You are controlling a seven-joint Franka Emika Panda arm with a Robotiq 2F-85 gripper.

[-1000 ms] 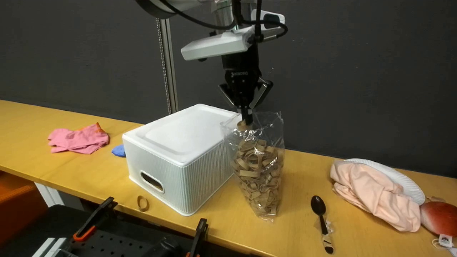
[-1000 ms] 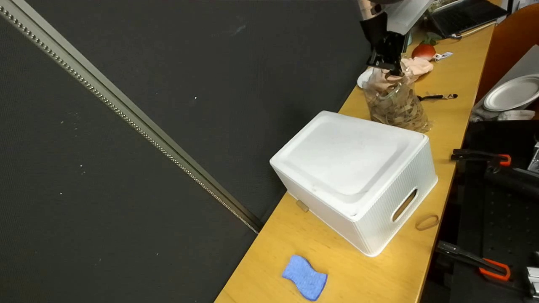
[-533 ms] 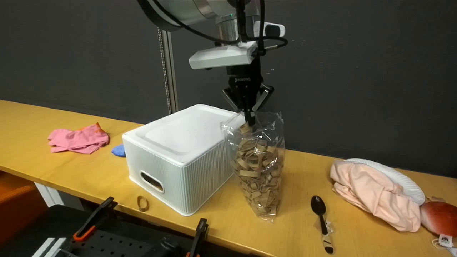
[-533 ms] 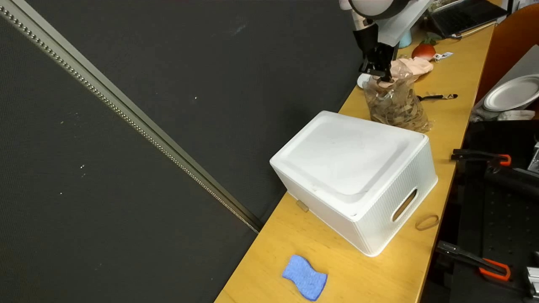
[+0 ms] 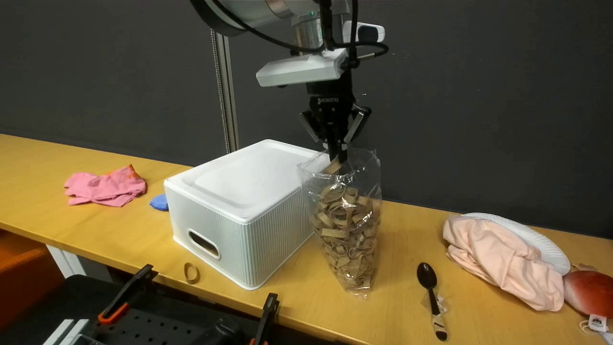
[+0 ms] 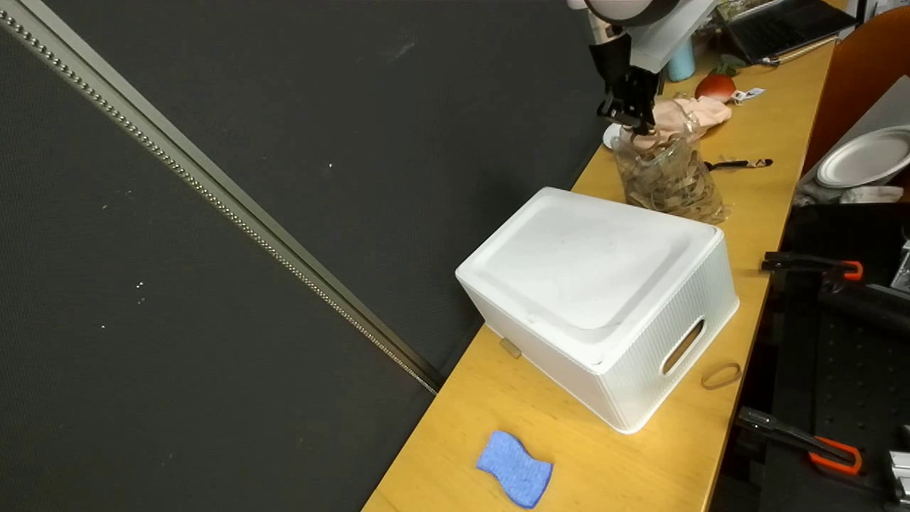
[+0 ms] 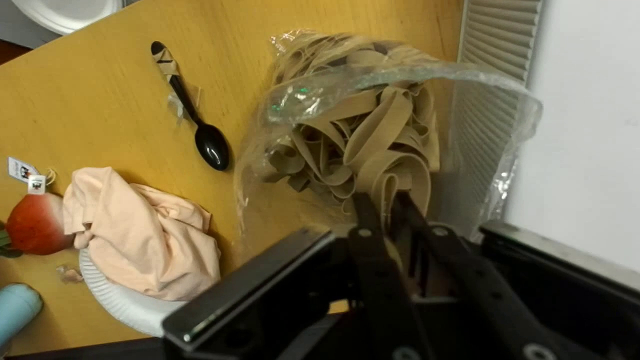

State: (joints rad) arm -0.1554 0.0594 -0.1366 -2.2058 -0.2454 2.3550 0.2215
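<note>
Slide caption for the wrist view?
Tan band between the jaws at the mouth of a clear bag of bands, black spoon and peach cloth at left.

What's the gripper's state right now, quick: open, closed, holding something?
Gripper: jaws slightly apart, a tan band between the tips; whether it's gripped or loose can't be told.
</note>
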